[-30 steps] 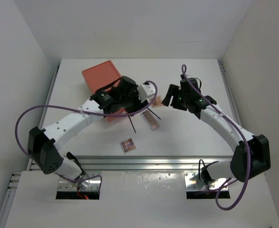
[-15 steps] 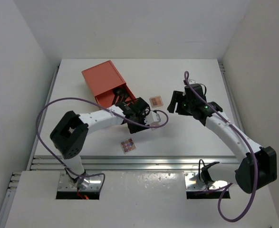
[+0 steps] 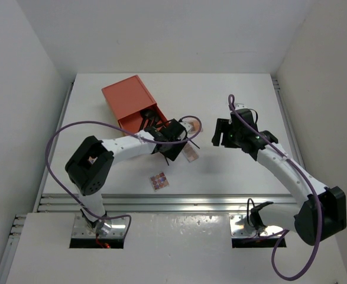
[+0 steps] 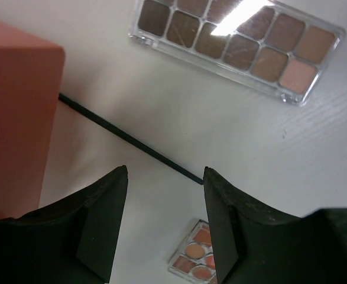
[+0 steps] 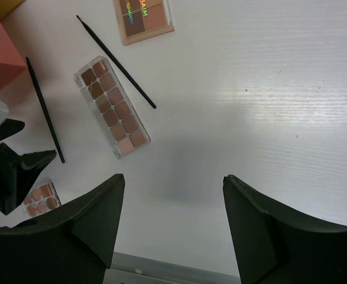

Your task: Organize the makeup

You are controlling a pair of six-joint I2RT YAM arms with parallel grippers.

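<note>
- Makeup lies loose on the white surface, grouped near its middle between my two arms, just off the open end of the orange rectangular drawer box.
- The long clear-cased eyeshadow palette, two rows of brown squares ending in pale pink, lies flat at the heart of the group.
- A thin black stick slants just beside one long edge of it, not touching.
- A second thin black stick lies on the other side, apart from the case, with one end near the box corner.
- A tan square palette with rainbow lettering sits past the first stick, cut off by the edge of my right wrist view.
- A small palette of orange-pink pans lies apart from the rest, toward the near edge of the surface.
- My left fingers are spread apart with nothing between them. They hang over the surface with the second stick's near end just by one fingertip, and the small palette shows below the gap.
- My right fingers are wide apart and empty, over the surface to the right of the group, well apart from every piece.
</note>
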